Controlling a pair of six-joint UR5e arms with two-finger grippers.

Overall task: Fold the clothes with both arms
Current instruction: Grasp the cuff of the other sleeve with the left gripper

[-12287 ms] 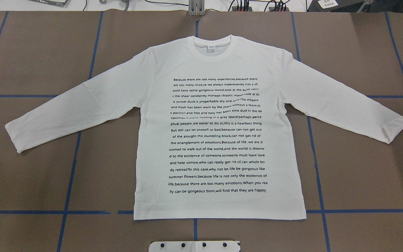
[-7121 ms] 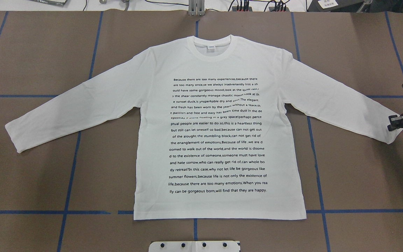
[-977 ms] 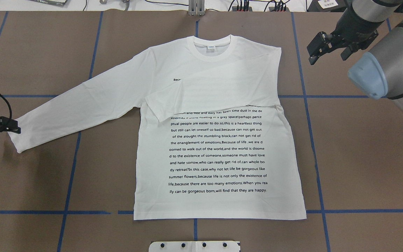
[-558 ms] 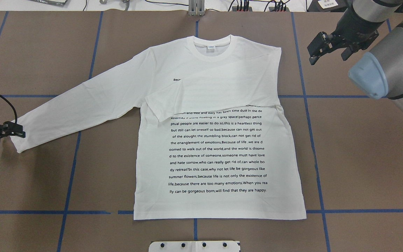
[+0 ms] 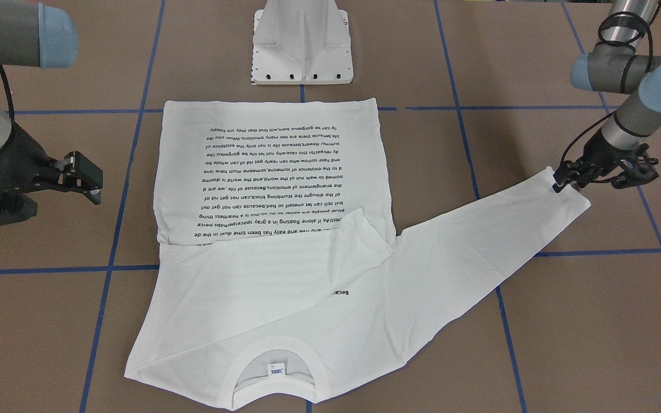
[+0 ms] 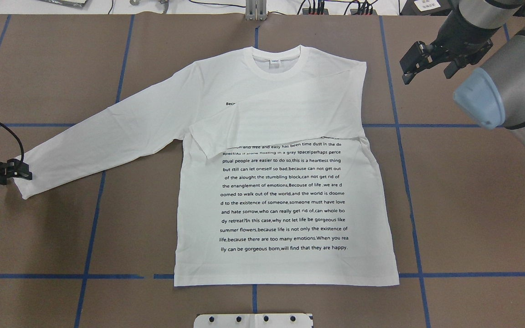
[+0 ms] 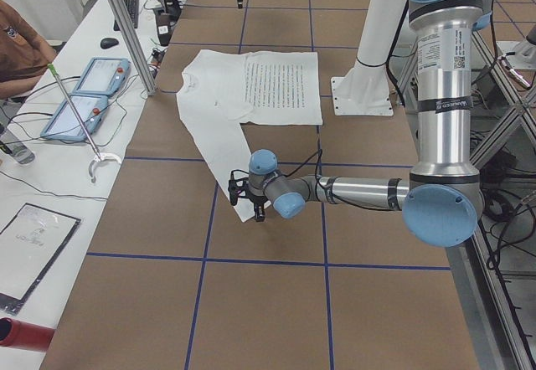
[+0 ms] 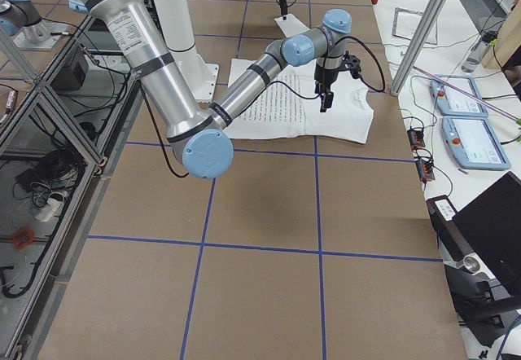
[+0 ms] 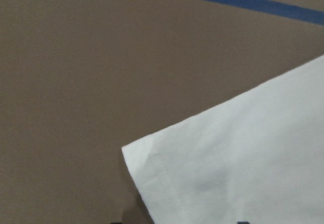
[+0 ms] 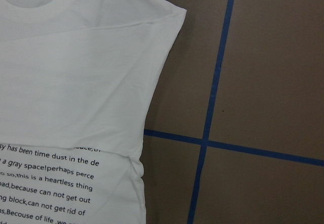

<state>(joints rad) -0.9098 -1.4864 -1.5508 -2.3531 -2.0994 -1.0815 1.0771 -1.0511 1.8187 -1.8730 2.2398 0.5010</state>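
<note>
Meanwhile, I see the white long-sleeved cotton T-shirt (image 6: 285, 200) flat on the brown blue-taped surface (image 6: 472, 205) before the white pedestal base (image 5: 302, 40); left hand (image 6: 23, 169) spread astride its cuff, right hand (image 5: 96, 184) wide, hovering apart.

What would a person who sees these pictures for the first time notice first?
A white T-shirt with black text lies flat in the middle of the table, one sleeve folded across its chest. The left gripper is at the cuff of the other, outstretched sleeve, while the right gripper hovers open off the shirt's folded side.
</note>
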